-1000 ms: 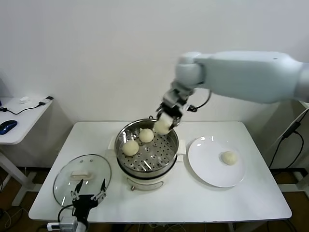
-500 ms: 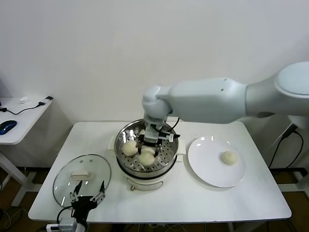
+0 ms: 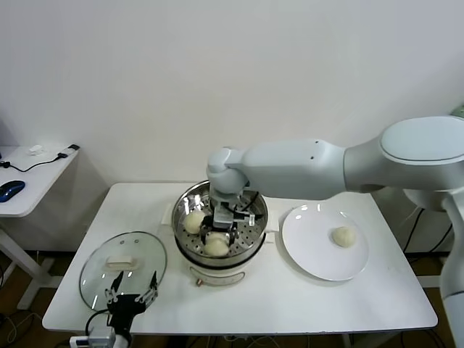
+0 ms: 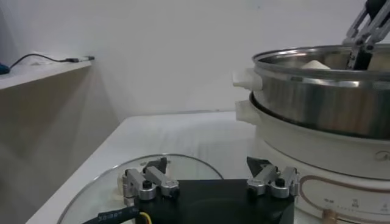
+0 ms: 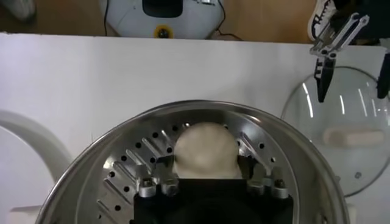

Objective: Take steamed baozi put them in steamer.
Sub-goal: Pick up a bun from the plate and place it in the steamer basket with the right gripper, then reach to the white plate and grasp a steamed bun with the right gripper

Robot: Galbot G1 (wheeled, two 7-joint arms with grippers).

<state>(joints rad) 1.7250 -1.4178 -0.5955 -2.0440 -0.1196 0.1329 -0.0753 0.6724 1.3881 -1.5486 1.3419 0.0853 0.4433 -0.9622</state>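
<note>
The steel steamer [image 3: 259, 217] sits on its cream pot base at mid-table. My right gripper [image 3: 216, 243] reaches down into it and is opening to release a baozi [image 3: 216, 248] near the basket's front. In the right wrist view that baozi [image 5: 204, 151] sits between the two fingers [image 5: 159, 165], low over the perforated floor [image 5: 122, 159]. A second baozi [image 3: 193, 222] lies at the basket's left. A third is hidden behind the arm. One baozi [image 3: 343, 236] lies on the white plate [image 3: 319, 261]. My left gripper [image 3: 132, 293] is open and parked at the table's front left.
The glass lid [image 3: 109, 264] with a cream handle lies flat at the front left, under my left gripper [image 4: 207, 163]. The steamer wall [image 4: 317, 103] rises just beside it. A side table with a mouse [image 3: 11, 190] stands at far left.
My right gripper carried the baozi from above the steamer's back rim down into the basket, then toward its front. The left arm has not moved.
</note>
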